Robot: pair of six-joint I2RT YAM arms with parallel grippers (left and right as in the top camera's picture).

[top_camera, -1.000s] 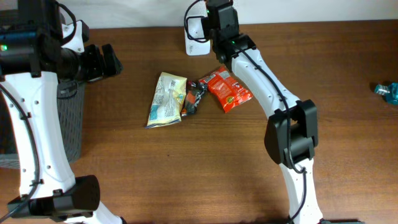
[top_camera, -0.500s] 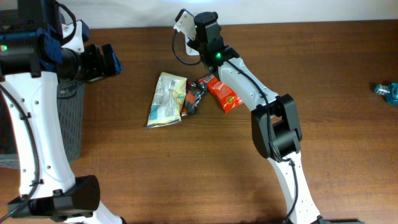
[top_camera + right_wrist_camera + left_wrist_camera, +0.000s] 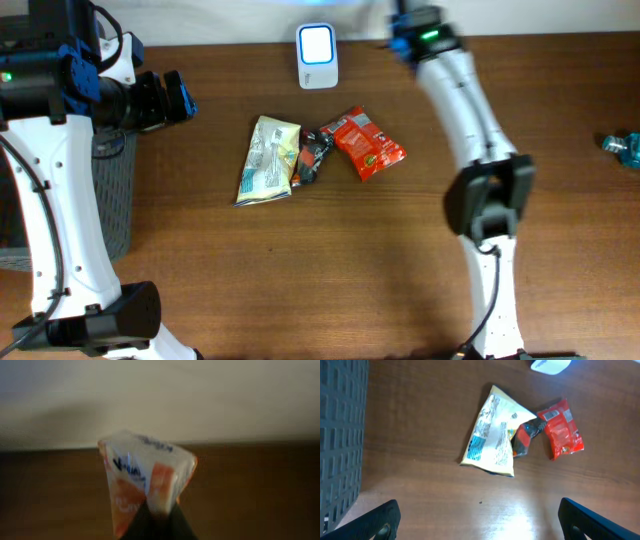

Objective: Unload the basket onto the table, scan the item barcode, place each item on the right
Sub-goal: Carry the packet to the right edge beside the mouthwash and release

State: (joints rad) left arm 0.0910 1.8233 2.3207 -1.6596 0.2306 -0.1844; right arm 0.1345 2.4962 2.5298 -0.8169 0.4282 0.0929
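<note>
Right claw (image 3: 156,521): clenched on a small sachet, the dark fingers pinching its lower end.
Sachet (image 3: 147,480): white and orange with dark print, crumpled and blurred in the right wrist view. It stands up out of the claw, off the bench, against the pale wall (image 3: 160,395).
Right arm (image 3: 462,95): stretched to the far edge of the bench, its wrist to the right of the scanner and apart from it. The overhead view is too smeared there to show the sachet.
Scanner (image 3: 317,55): white, upright at the far edge, its face lit pale blue.
Left claw (image 3: 480,522): released, fingers spread wide, nothing between them. It hangs over the left part of the bench.
Red packet (image 3: 368,144): flat on the bench in front of the scanner.
Dark packet (image 3: 312,158): between the red packet and the cream one, touching both.
Cream packet (image 3: 267,160): the largest, lying flat, leftmost of the three.
Basket (image 3: 340,435): grey mesh, at the left end beside the left arm.
Blue object (image 3: 622,148): at the right edge, cut off by the frame.
Bench (image 3: 300,270): dark brown wood.
</note>
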